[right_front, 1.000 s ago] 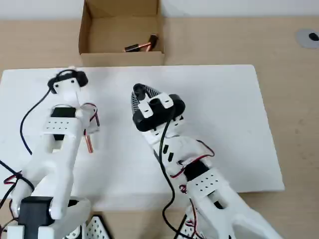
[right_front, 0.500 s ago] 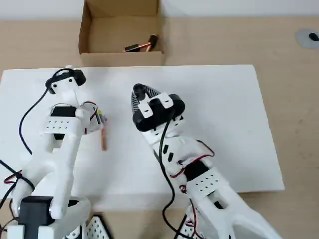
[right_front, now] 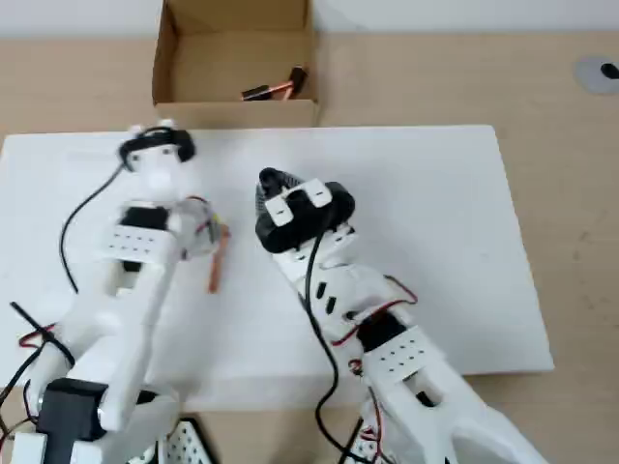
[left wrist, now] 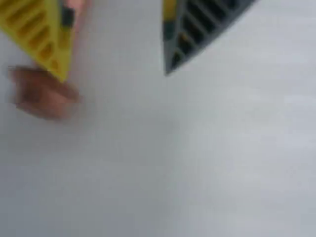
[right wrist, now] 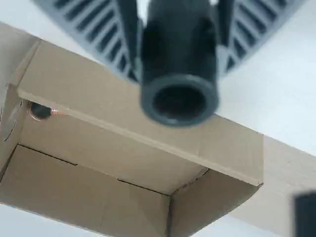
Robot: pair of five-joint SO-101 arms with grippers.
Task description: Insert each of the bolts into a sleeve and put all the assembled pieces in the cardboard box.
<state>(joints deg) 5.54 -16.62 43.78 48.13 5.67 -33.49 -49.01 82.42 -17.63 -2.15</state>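
Left jaws: released; the yellow finger (left wrist: 42,37) and the dark finger (left wrist: 197,29) stand well apart over the white board (left wrist: 207,158).
Bolt: the copper bolt (left wrist: 43,95) sits right at the yellow finger's tip, not between the two fingers. I cannot tell whether the finger touches it. From above, the bolt (right_front: 215,266) shows against the board just beside the left arm (right_front: 135,261), its length running roughly toward the arm's base.
Right jaws: clenched on a dark sleeve (right wrist: 163,59), with one grey ribbed finger (right wrist: 84,19) on either side.
Sleeve: its hollow end points toward the cardboard box (right wrist: 138,163), near the box's front wall. From above, it sticks out ahead of the right arm (right_front: 338,290), over the middle of the board.
Cardboard box: open-topped (right_front: 169,68), standing on the wooden worktop (right_front: 561,193) just beyond the board's far edge.
Assembled pieces: the copper-and-dark pieces (right_front: 276,89) lie inside the box near its front right corner. One copper end (right wrist: 40,111) shows in the right wrist view.
Worktop extras: a grey disc (right_front: 598,72) lies at the far right edge.
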